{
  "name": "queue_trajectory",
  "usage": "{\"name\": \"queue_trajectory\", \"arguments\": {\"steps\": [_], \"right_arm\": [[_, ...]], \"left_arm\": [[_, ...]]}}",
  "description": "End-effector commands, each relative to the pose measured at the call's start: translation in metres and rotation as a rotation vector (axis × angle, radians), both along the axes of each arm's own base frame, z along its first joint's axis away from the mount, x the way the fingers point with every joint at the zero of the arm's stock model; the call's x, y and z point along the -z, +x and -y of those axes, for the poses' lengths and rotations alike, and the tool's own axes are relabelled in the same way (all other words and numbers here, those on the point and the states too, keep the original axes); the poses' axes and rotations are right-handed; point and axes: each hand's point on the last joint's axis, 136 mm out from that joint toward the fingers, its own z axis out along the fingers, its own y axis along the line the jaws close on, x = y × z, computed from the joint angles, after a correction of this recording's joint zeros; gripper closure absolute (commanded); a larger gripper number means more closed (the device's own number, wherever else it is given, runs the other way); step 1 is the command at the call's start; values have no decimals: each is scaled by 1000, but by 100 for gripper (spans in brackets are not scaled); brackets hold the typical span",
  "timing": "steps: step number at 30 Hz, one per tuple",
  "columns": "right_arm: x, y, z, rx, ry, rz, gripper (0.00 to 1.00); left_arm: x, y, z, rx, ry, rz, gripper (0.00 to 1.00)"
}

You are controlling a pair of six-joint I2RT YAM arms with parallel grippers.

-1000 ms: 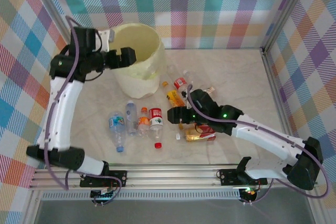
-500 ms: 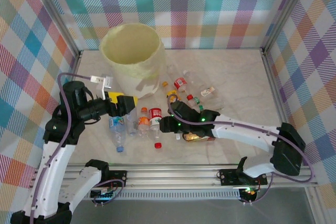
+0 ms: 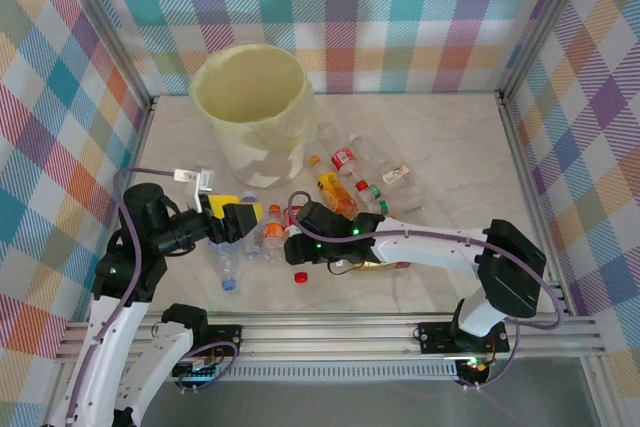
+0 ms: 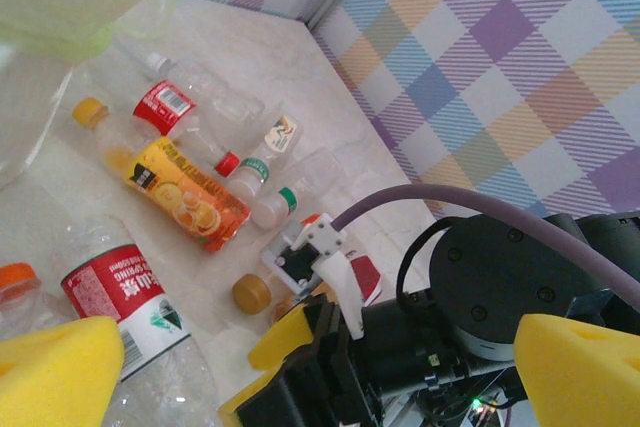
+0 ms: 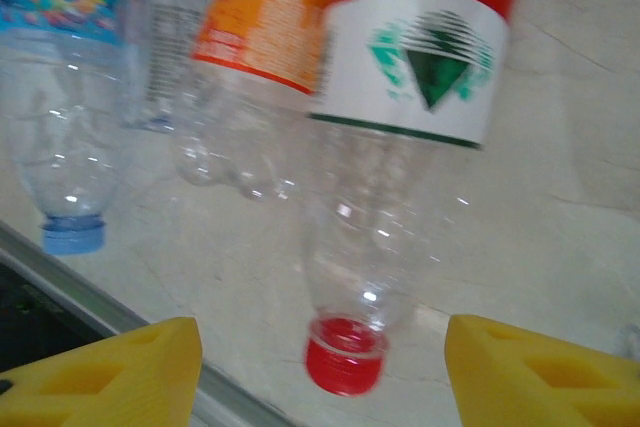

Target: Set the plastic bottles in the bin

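Observation:
Several plastic bottles lie on the marble table in front of the pale-yellow bin (image 3: 250, 97). My right gripper (image 3: 297, 239) hangs low over a clear bottle (image 5: 400, 147) with a red-and-white label and a red cap (image 5: 345, 354). It is open, with a yellow finger (image 5: 100, 372) on each side of the neck and not touching it. An orange-labelled bottle (image 5: 265, 37) and a blue-capped one (image 5: 60, 97) lie beside it. My left gripper (image 3: 243, 219) is open and empty, just left of the right gripper. Its pads (image 4: 55, 367) frame the right wrist.
An orange-juice bottle (image 4: 185, 192), a red-labelled bottle (image 4: 165, 107) and small green-capped ones (image 4: 262, 172) lie toward the bin. A brown cap (image 4: 252, 294) sits on an amber bottle. The metal rail (image 3: 330, 332) runs along the near edge, and checked walls close three sides.
My left arm came down from the bin's rim to the bottle row. My right gripper slid left from the amber bottles to the red-capped bottle, and its jaws narrowed.

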Motion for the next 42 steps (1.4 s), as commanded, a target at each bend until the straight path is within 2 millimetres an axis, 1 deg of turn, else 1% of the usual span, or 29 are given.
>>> {"name": "queue_trajectory", "arguments": {"steps": [1, 5, 9, 16, 22, 29, 33, 36, 42], "right_arm": [[-11, 1, -21, -26, 44, 3, 36], [-8, 7, -31, 18, 28, -21, 39], [-8, 10, -44, 17, 36, -38, 41], [3, 12, -60, 31, 16, -77, 41], [16, 18, -60, 63, -42, -89, 39], [30, 18, -68, 66, -76, -124, 38], [38, 22, -62, 98, -135, -127, 35], [40, 25, -64, 105, -161, -123, 34], [50, 28, -65, 116, -223, -139, 35]], "left_arm": [[-14, -3, 0, 6, -21, 67, 0], [-18, -7, 1, 19, -27, 90, 0], [-22, -9, 0, 16, -30, 119, 0], [-25, -15, 3, 47, -42, 141, 0], [-22, -10, 0, 18, -30, 127, 0], [-21, -10, 1, 22, -30, 121, 0], [-23, -10, 3, 31, -47, 119, 0], [-23, -10, 3, 32, -48, 116, 0], [-23, -10, 4, 39, -53, 112, 0]]}}
